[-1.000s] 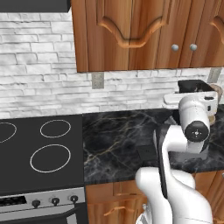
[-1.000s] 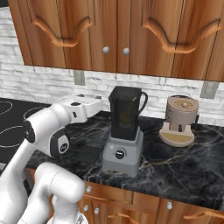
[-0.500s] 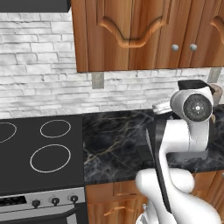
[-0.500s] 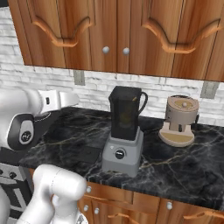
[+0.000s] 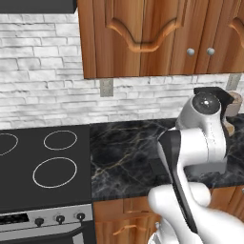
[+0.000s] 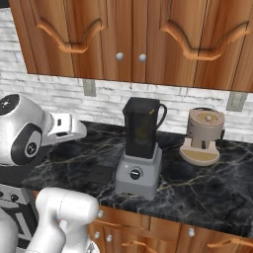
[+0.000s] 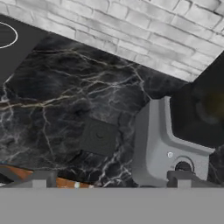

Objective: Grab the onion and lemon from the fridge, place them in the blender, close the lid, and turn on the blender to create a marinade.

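The blender (image 6: 139,169) stands on the black marble counter, a grey base with a round knob under a tall dark jar (image 6: 142,126) whose top is uncovered. A dim yellow-brown patch (image 7: 214,103) shows through the jar wall; I cannot tell what it is. A flat dark square lid (image 6: 101,174) lies on the counter left of the base, also in the hand view (image 7: 99,137). My gripper (image 7: 111,181) hovers above the counter's front edge, left of the blender, open with nothing between its fingertips (image 7: 183,178). The hand (image 6: 66,126) points down at the counter by the lid. Onion, lemon and fridge are out of view.
A beige coffee machine (image 6: 202,136) stands right of the blender. A black stovetop (image 5: 43,162) lies to the left. Wooden wall cabinets (image 6: 128,34) hang above, over a white brick wall. My own arm (image 5: 200,143) hides the blender in the left base view.
The hand has drawn back to the left, away from the blender, and sunk a little. The arm's elbow has swung up and over. The blender and the lid have stayed put.
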